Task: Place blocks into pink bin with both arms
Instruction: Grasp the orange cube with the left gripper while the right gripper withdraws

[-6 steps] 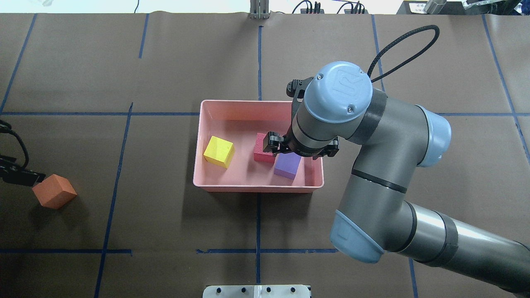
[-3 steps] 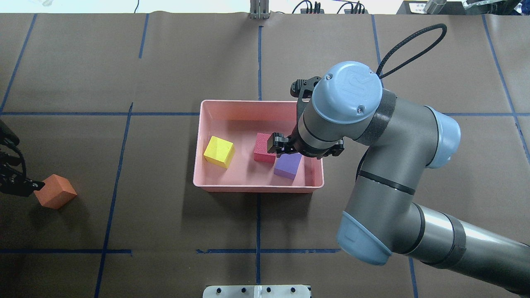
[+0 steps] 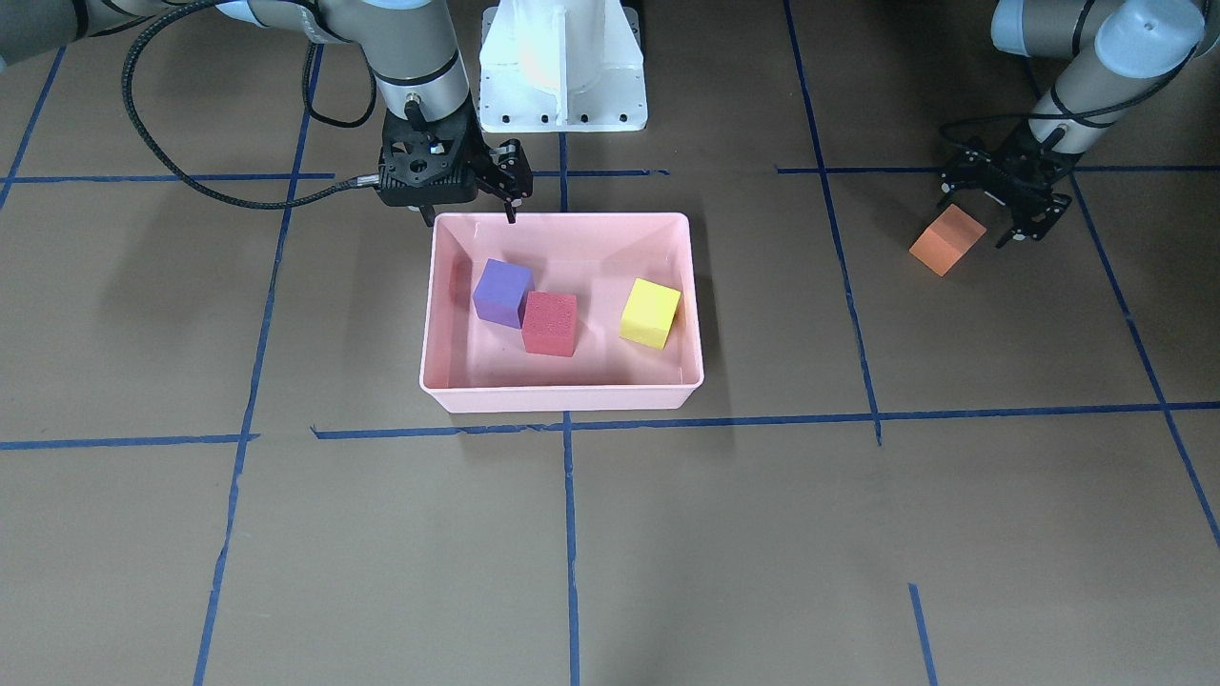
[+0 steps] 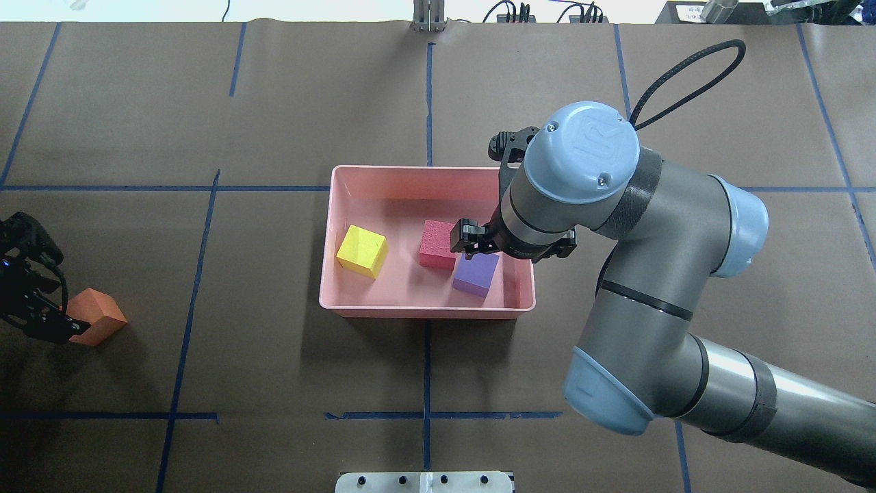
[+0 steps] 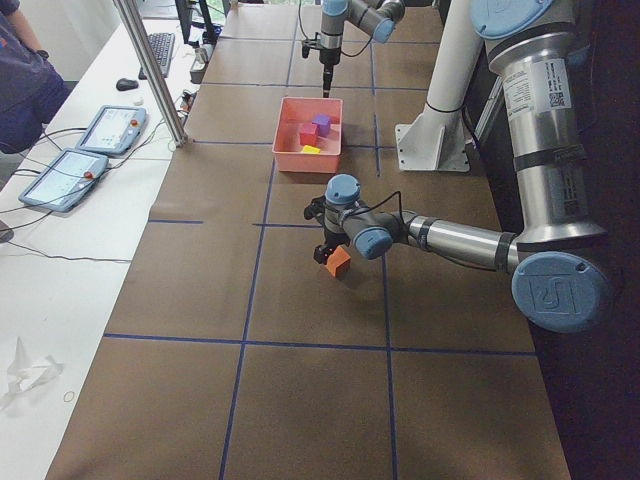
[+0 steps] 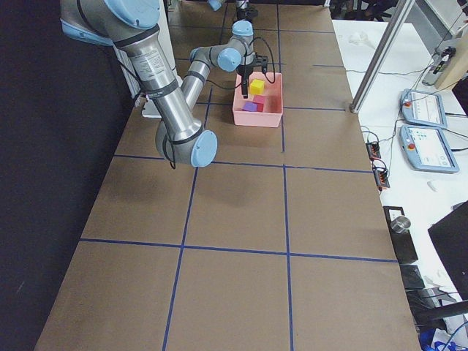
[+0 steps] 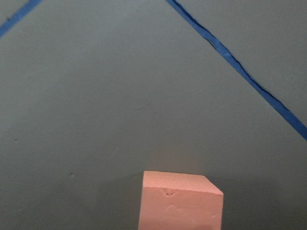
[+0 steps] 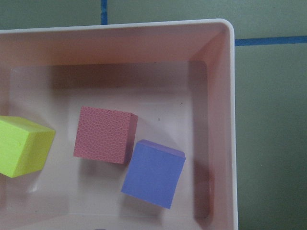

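The pink bin [image 3: 562, 400] sits mid-table and holds the purple block [image 3: 501, 292], the red block [image 3: 550, 323] and the yellow-green block [image 3: 651, 312]; the right wrist view shows them too. My right gripper [image 3: 467, 211] hovers open and empty over the bin's corner nearest the robot base, above the purple block [image 4: 475, 274]. The orange block [image 3: 946, 240] lies on the table far out on my left side. My left gripper [image 3: 991, 211] is open and low right beside it, one finger over its edge [image 4: 68, 327]. The left wrist view shows the orange block [image 7: 181, 201] at bottom centre.
The table is covered in brown paper with blue tape lines. The white pedestal base [image 3: 562, 67] stands behind the bin. A metal post [image 5: 150, 70] and tablets [image 5: 110, 125] are on the operators' side bench, where a person sits at the edge.
My right arm has shifted a little to the right above the bin, still empty. My left gripper has moved closer to the orange block, now overlapping its edge. The blocks have not moved.
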Controlling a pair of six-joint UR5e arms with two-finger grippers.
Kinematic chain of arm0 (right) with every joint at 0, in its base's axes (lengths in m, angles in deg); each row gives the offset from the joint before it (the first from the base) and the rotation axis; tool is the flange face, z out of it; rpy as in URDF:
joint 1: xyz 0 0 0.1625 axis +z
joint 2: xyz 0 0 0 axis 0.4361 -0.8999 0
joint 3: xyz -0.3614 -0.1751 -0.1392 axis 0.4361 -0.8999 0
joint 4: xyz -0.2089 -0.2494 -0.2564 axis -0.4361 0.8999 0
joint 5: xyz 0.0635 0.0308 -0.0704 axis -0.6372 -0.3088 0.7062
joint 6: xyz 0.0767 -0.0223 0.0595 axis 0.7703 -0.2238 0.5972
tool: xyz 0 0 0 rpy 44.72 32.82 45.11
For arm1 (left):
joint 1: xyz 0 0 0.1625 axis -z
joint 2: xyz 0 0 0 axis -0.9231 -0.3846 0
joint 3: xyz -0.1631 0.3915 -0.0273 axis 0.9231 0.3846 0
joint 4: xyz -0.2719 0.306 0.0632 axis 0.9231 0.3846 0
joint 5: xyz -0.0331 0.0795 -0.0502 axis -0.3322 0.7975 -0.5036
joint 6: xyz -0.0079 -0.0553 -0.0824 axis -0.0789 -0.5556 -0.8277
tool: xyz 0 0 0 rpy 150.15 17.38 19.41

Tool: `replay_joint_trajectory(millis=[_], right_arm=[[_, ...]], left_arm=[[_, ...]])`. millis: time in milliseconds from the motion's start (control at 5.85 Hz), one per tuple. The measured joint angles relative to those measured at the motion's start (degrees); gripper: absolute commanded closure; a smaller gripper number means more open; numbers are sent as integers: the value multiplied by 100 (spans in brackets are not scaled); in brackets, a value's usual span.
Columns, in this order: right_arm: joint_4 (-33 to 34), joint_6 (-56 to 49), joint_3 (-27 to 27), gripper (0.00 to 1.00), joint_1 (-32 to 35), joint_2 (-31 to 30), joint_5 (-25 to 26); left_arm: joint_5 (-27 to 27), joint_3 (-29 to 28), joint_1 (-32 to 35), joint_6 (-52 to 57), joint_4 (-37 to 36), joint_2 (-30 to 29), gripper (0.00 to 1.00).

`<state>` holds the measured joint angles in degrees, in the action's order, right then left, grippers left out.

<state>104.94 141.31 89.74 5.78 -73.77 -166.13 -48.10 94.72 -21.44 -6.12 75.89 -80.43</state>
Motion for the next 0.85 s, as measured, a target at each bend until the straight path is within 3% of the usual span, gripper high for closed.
replay_joint_trajectory(millis=[342, 513, 855], right_arm=[[-12, 0, 44, 0, 9, -73, 0], [-14, 0, 47, 0, 9, -78, -3], [-22, 0, 44, 0, 4, -102, -8]], left_arm=[[-51, -242, -219, -75, -6, -161, 0], [-56, -368, -262, -86, -10, -222, 9], [-100, -577, -277, -100, -41, -364, 68]])
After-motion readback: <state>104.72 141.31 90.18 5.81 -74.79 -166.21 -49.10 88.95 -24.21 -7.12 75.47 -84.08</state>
